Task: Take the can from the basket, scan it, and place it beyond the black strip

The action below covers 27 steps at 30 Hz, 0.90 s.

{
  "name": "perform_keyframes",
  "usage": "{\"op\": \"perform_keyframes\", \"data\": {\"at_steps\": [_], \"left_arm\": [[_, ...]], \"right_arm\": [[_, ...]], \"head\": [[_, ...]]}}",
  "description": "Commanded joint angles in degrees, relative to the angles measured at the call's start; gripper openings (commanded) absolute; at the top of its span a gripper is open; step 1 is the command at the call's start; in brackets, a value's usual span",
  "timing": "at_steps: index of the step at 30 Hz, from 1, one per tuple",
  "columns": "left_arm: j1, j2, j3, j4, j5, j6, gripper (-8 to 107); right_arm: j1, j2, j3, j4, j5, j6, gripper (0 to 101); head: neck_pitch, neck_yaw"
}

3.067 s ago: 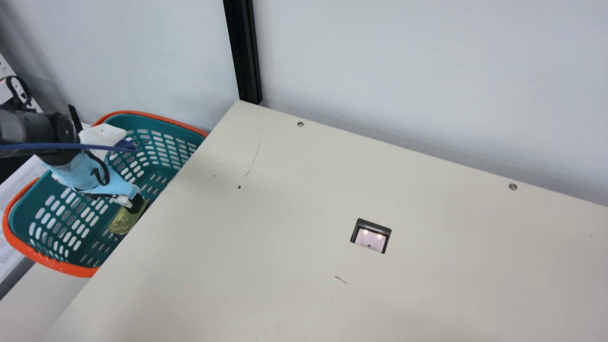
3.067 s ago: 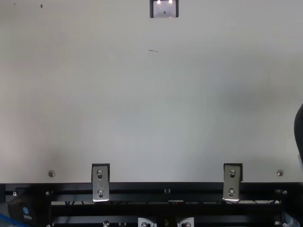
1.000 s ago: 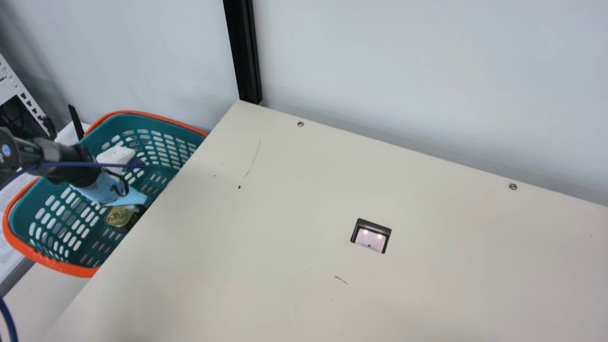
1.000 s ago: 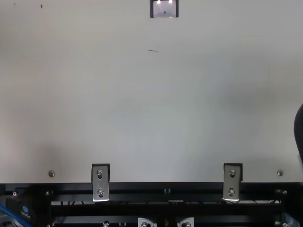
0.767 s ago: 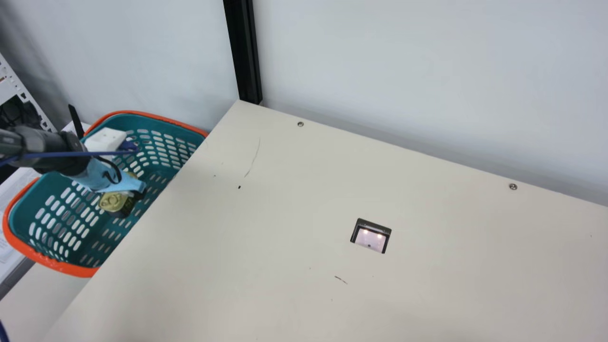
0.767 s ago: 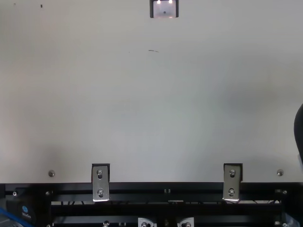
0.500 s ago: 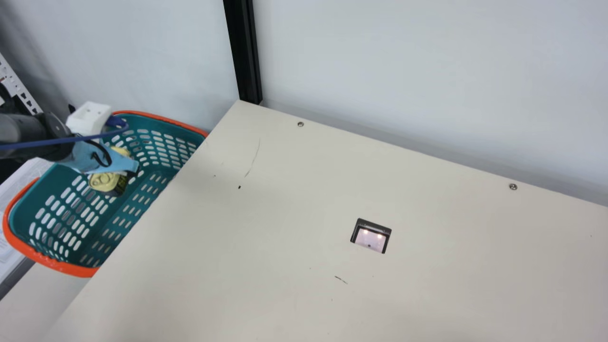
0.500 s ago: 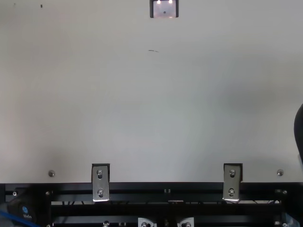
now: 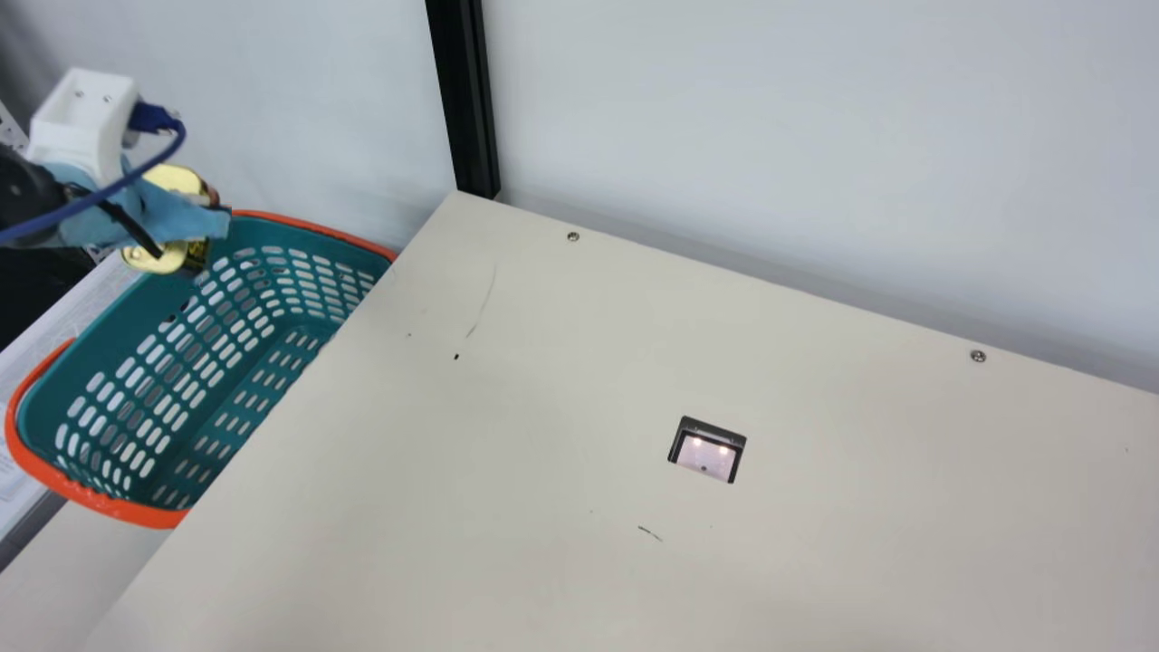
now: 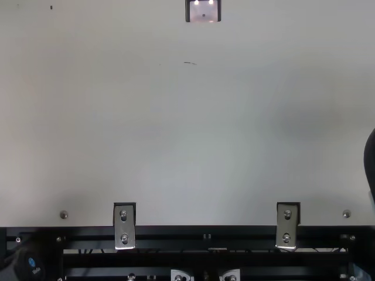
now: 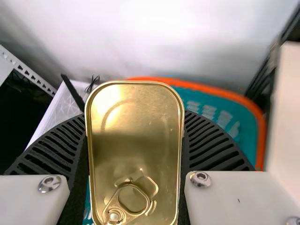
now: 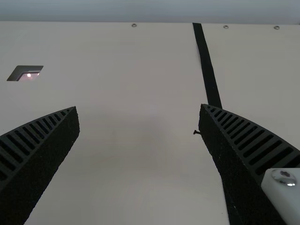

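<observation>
Cream tbl (image 9: pixel 543 362) w/ scanner (image 9: pixel 706 457), pale wall (image 9: pixel 815 136) behind, L gripper (image 9: pixel 214 223) clamped on can (image 11: pixel 136 122) nr basket (image 9: pixel 118 509), R gripper (image 12: pixel 139 108) apart

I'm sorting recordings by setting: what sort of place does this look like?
Probably a mock checkout counter, perhaps in a lab: a lit window, likely the scanner, is set into the table, a shopping-style basket sits beside it, and the left tool grips a can.
</observation>
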Motion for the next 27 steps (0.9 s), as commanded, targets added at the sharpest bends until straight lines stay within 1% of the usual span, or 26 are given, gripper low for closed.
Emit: {"op": "perform_keyframes", "data": {"at_steps": [1, 7, 14, 21, 23, 24, 26, 27], "left_arm": [[-1.3, -3.4, -0.4, -0.4, 4.8, -2.6, 10], [-4.9, -8.3, -2.6, -5.1, 17.8, -3.2, 10], [-6.6, -11.7, -5.4, -10.9, 33.8, -1.6, 10], [-8.2, -14.9, -5.4, -13.1, 47.0, -0.6, 10], [-9.4, -16.4, -5.1, -12.9, 49.5, 0.1, 10], [-8.9, -15.6, -5.2, -13.0, 44.1, -0.4, 10], [-9.4, -16.4, -5.2, -13.2, 47.6, 0.2, 10], [-9.4, -16.5, -5.2, -13.3, 48.3, 0.1, 10]], "right_arm": [[0.0, 0.0, 0.0, 0.0, 0.0, 0.0, 101], [0.0, 0.0, 0.0, 0.0, 0.0, 0.0, 101], [0.0, 0.0, 0.0, 0.0, 0.0, 0.0, 101], [0.0, 0.0, 0.0, 0.0, 0.0, 0.0, 101], [0.0, 0.0, 0.0, 0.0, 0.0, 0.0, 101], [0.0, 0.0, 0.0, 0.0, 0.0, 0.0, 101], [0.0, 0.0, 0.0, 0.0, 0.0, 0.0, 101], [0.0, 0.0, 0.0, 0.0, 0.0, 0.0, 101]], "head": [[-1.5, 0.8], [-1.5, 0.8], [-1.5, 0.8], [-1.5, 0.8], [-1.5, 0.8], [-1.5, 0.8], [-1.5, 0.8], [-1.5, 0.8]]}}
